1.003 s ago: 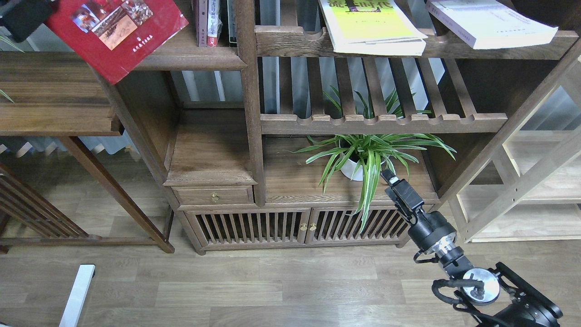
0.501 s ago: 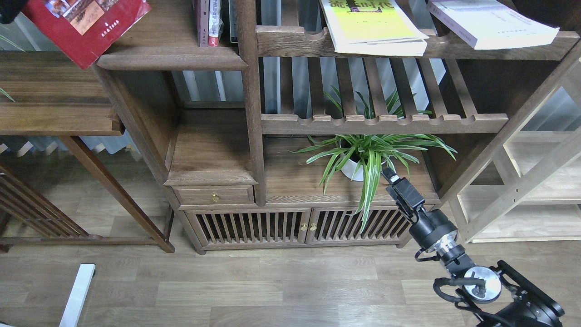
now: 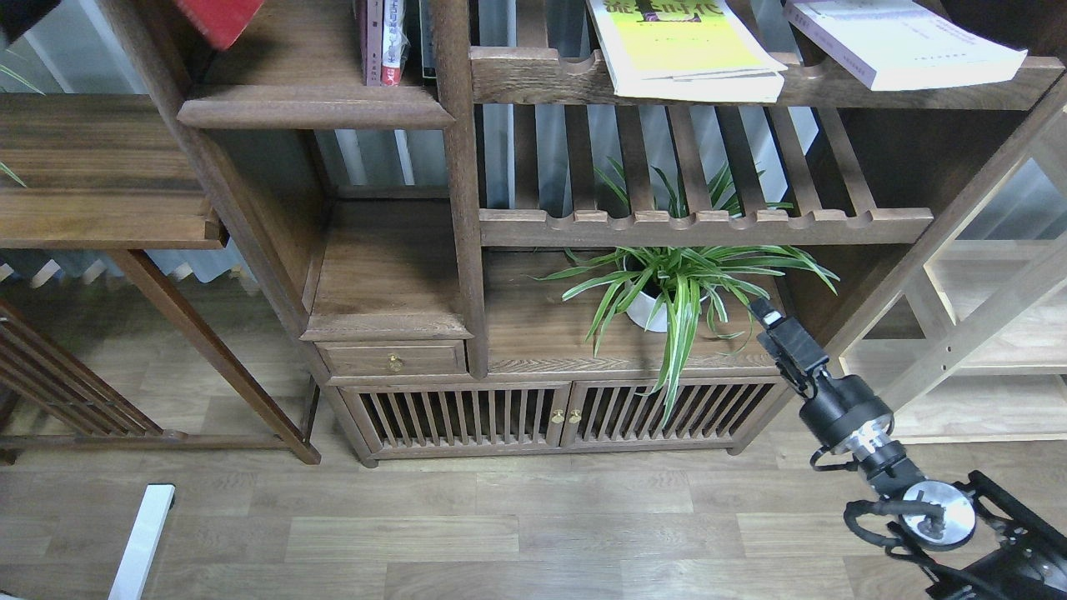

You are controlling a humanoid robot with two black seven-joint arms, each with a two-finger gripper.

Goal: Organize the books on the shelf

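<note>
Books sit apart: the large yellow-green paperback and the thick white-lavender paperback lie flat on the slatted dark-wood rack at upper right. Left of them, the solid dark-brown shelf board carries upright spines. Only a corner of the red paperback shows at the top edge. Whether the right gripper, near the potted spider plant, is clenched cannot be told.
</note>
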